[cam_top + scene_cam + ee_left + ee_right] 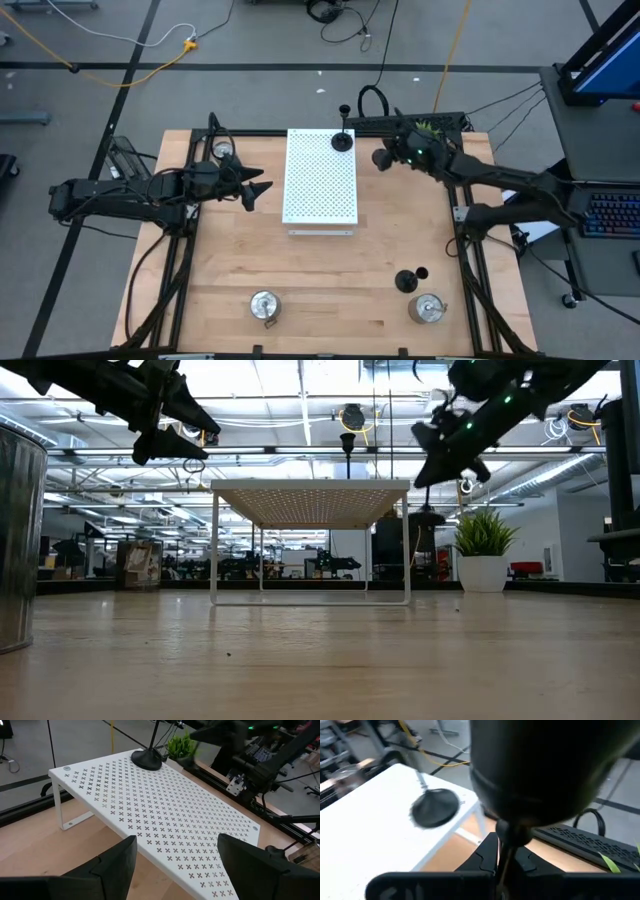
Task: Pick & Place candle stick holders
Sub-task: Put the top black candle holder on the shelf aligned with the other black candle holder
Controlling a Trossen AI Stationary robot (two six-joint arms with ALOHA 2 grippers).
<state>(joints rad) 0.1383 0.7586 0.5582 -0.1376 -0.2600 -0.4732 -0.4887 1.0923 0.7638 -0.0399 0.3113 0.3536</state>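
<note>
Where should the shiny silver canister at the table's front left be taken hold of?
Grip the shiny silver canister across its round body, coming straight down from above: it stands tall, with nothing crowding it.

No readable text, labels, brands, numbers or signs on anything in any view.

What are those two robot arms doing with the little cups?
The right gripper holds a black candle holder just beside the white board, where another black holder already stands. The left gripper waits open on the board's other side. One black holder and three silver canisters sit on the table.
</note>
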